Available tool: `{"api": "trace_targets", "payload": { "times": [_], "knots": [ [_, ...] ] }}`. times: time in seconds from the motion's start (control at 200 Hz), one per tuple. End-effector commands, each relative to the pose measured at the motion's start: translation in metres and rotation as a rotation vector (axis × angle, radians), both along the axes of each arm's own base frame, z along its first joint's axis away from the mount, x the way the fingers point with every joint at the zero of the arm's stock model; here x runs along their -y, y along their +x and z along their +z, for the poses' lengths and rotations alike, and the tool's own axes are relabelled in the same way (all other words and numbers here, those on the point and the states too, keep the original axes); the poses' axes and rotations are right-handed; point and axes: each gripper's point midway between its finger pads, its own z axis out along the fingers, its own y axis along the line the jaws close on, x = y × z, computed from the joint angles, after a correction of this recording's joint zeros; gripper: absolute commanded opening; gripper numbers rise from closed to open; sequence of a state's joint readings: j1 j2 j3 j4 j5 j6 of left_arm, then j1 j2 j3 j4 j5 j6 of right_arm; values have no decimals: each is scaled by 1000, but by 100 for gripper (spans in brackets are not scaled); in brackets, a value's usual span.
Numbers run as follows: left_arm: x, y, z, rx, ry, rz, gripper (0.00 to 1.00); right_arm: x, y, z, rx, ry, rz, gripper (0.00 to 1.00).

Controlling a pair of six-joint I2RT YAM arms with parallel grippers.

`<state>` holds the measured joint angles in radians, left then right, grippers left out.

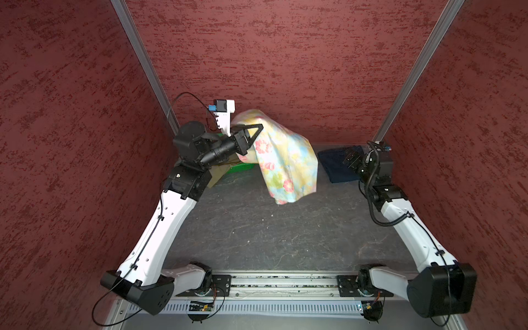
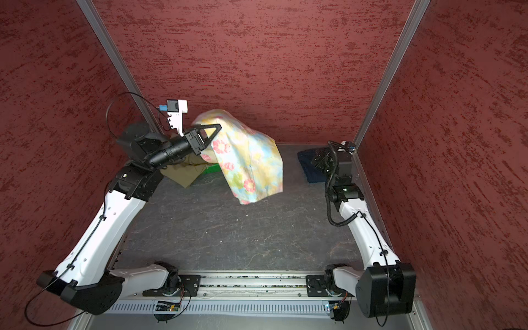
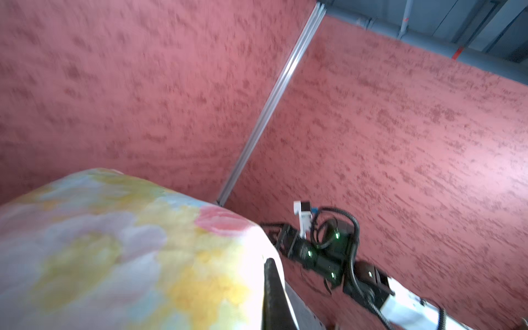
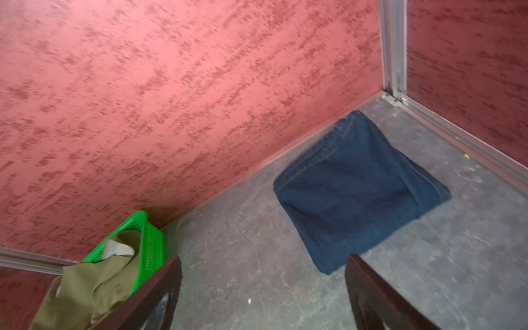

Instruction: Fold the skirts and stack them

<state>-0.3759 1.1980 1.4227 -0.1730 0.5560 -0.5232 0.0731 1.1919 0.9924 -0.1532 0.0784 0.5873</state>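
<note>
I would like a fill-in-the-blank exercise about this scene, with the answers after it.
The left gripper is ___ on the floral skirt.
The denim skirt lies on the table, already ___.
The olive skirt hangs out of the ___ basket.
The right gripper is ___.
Answers: shut, folded, green, open.

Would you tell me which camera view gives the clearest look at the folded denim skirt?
The right wrist view: the denim skirt lies folded, almost wholly in sight, seams visible. In both top views the right arm covers part of it. The left wrist view does not show it.
</note>
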Motion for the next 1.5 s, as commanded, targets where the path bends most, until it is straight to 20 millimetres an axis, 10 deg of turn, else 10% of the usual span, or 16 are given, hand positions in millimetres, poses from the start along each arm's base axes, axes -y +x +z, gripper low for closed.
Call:
{"api": "trace_targets", "payload": {
  "times": [0.0, 0.21, 0.235, 0.286, 0.336, 0.446, 0.696, 1.072, 1.498],
  "knots": [
    [12, 10, -88, -232, -15, -11, 0, -6, -12, -31, -66, 52, 23, 91],
    [-15, 36, -265, -570, 238, 212, 2, -9, -18, -68, -114, 80, 31, 93],
    [-17, 40, -275, -598, 262, 224, 10, -11, -19, -69, -121, 82, 41, 93],
    [-20, 47, -293, -642, 323, 244, 61, -16, -22, -70, -135, 72, 67, 93],
    [-27, 54, -305, -686, 381, 289, 74, -23, -25, -71, -149, 46, 90, 94],
    [-25, 58, -294, -671, 401, 296, 100, -51, -32, -74, -207, -23, 181, 94],
    [-66, 32, -308, -709, 539, 438, 99, -142, -71, -115, -354, -209, 436, 92],
    [-112, -44, -354, -849, 585, 521, 99, -179, -126, -172, -521, -122, 605, 88],
    [-111, -60, -358, -862, 537, 502, 99, -219, -201, -246, -734, -53, 703, 78]
  ]
}}
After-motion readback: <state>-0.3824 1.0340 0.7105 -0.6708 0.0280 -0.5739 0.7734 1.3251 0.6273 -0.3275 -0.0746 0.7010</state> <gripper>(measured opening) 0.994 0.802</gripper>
